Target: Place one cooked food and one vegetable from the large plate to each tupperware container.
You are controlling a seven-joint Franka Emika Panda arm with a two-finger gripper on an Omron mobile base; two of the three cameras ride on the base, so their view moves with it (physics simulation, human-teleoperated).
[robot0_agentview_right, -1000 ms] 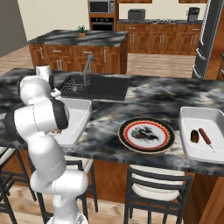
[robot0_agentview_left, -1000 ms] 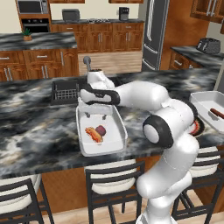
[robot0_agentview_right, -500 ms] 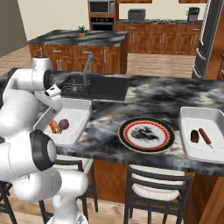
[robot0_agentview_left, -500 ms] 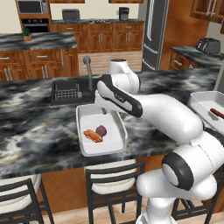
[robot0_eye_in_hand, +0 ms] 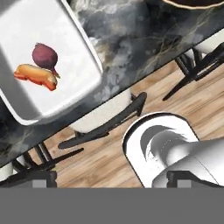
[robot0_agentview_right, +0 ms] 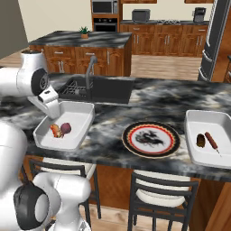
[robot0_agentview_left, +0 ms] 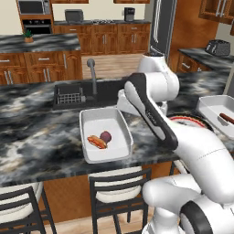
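Note:
The left tupperware container (robot0_agentview_right: 76, 118) (robot0_agentview_left: 103, 121) (robot0_eye_in_hand: 52, 30) holds a hot dog (robot0_agentview_right: 56, 131) (robot0_agentview_left: 97, 141) (robot0_eye_in_hand: 37, 74) and a dark red beet (robot0_agentview_right: 66, 128) (robot0_agentview_left: 106, 136) (robot0_eye_in_hand: 44, 55). The large plate (robot0_agentview_right: 131, 135) (robot0_agentview_left: 183, 119) (robot0_eye_in_hand: 192, 3) lies in the middle of the counter with nothing on it. In the right tupperware container (robot0_agentview_right: 212, 124) (robot0_agentview_left: 212, 106) lie a sausage (robot0_agentview_right: 211, 141) (robot0_agentview_left: 227, 118) and a small dark piece (robot0_agentview_right: 200, 140). My gripper (robot0_eye_in_hand: 114, 179) is open and holds nothing. It hangs high above the left container's near side, off the counter's front edge.
A dark sink (robot0_agentview_right: 106, 89) with a faucet (robot0_agentview_left: 92, 73) and a dish rack (robot0_agentview_left: 69, 96) lies behind the left container. Bar stools (robot0_agentview_right: 158, 189) (robot0_eye_in_hand: 109, 118) stand under the counter's front edge. My own arm crosses between the left container and the plate.
The arm has swung up and back from just over the left container. The hand now sits higher, near the container's edge. The hot dog has turned and settled beside the beet; the other food has not moved.

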